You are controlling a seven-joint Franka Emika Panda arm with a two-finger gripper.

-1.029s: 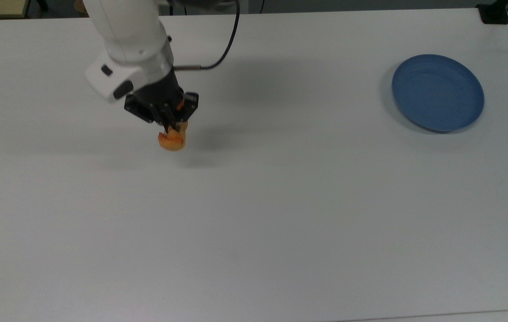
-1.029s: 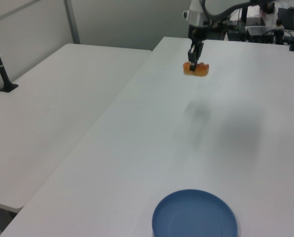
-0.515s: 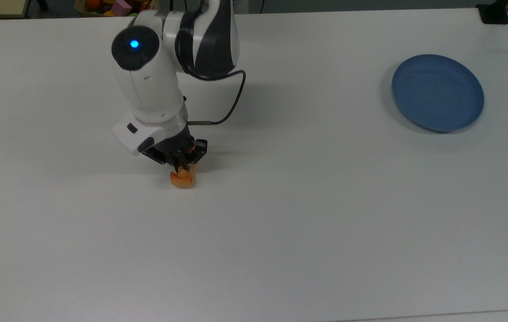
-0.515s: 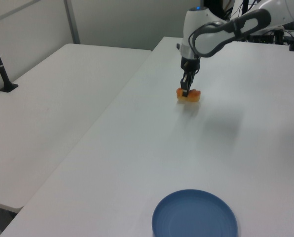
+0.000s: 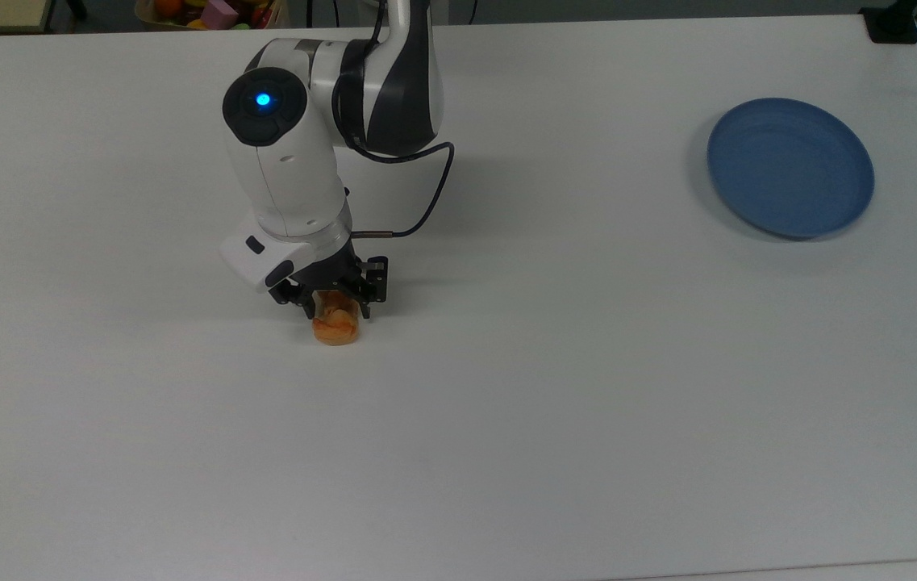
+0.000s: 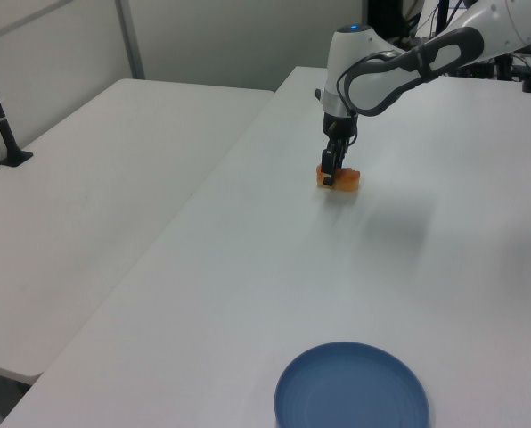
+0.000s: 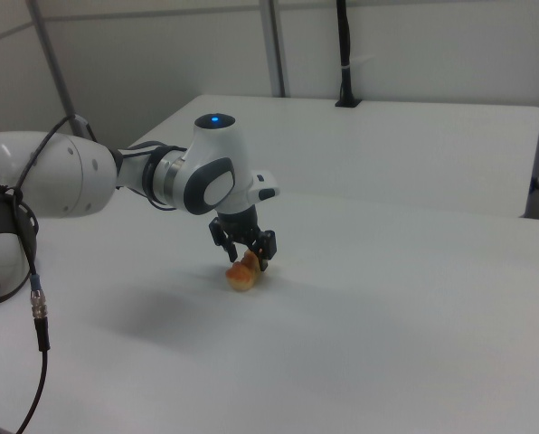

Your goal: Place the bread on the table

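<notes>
The bread [image 5: 335, 324], a small golden-orange roll, lies on the white table [image 5: 506, 403] left of centre in the top view. My gripper [image 5: 335, 309] points straight down over it, open, with one finger on each side of the roll's upper end. In the left view the bread [image 6: 344, 182] rests on the tabletop under the gripper [image 6: 330, 172]. From the right view the bread [image 7: 243, 274] sits flat on the surface, and the fingers of the gripper [image 7: 247, 259] stand apart around it.
An empty blue plate [image 5: 790, 167] sits far off at the top view's right, near the left view's bottom edge [image 6: 352, 392]. The arm's black cable [image 5: 426, 202] loops behind the wrist. A second white table [image 6: 87, 196] adjoins on the left view's left.
The arm came down and carried the bread from the air onto the tabletop. The fingers, shut on the roll before, now stand spread apart beside it.
</notes>
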